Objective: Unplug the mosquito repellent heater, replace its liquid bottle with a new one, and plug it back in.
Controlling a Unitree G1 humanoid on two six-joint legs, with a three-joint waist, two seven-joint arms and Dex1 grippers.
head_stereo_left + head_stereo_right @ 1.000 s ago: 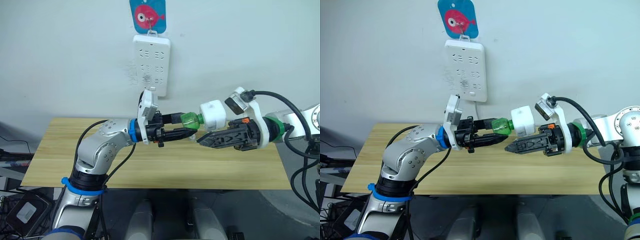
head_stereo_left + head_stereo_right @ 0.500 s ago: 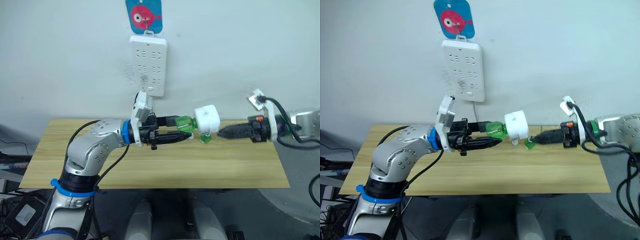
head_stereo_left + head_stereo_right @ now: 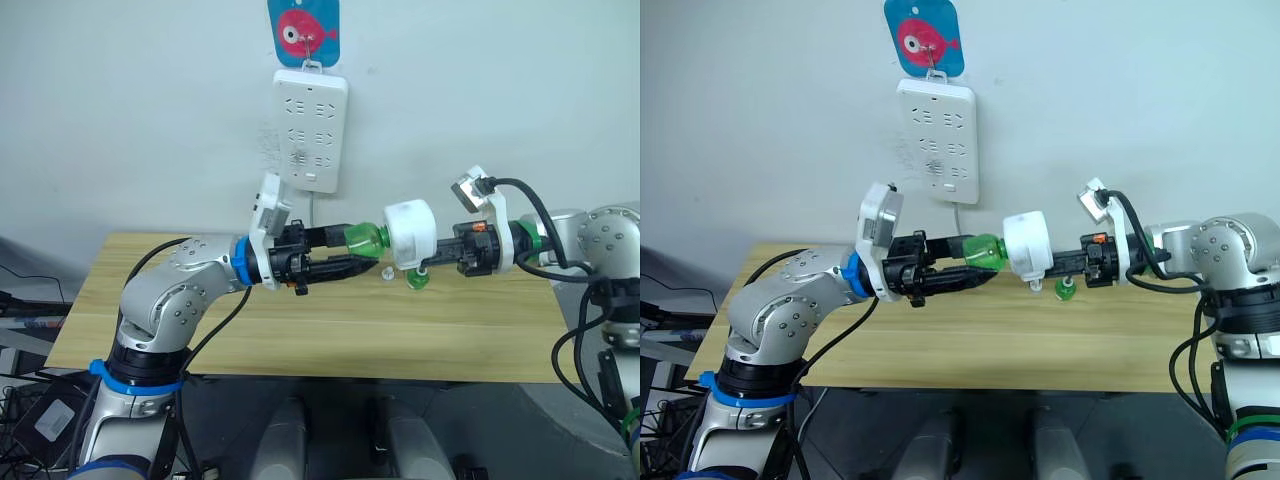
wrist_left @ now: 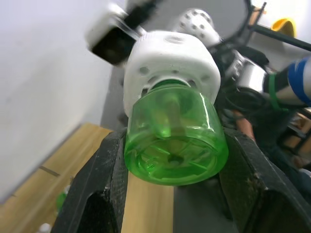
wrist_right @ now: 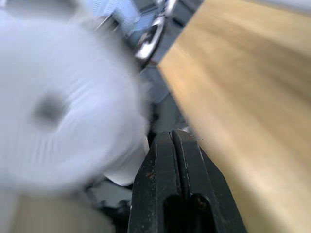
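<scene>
So right now I've got the left tool (image 3: 345, 262) clamped on the green bottle (image 3: 366, 240), holding it sideways in the air above the desk (image 3: 300, 330), with the mosquito repellent heater (image 3: 409, 233) on the bottle's neck. Gripping the bottle by its body makes sense to me: it leaves the white unit free to be twisted or gripped by the other arm.

The right tool (image 3: 1065, 265) sits just beside the heater with its fingers pressed together and empty, tip low against the unit, so I'd guess it's lining up for a fresh grab.

There's a small green piece (image 3: 416, 280) on the desk under the heater and a tiny clear bit (image 3: 387, 273) next to it. The power strip (image 3: 311, 130) on the wall has its sockets free for plugging back in.
</scene>
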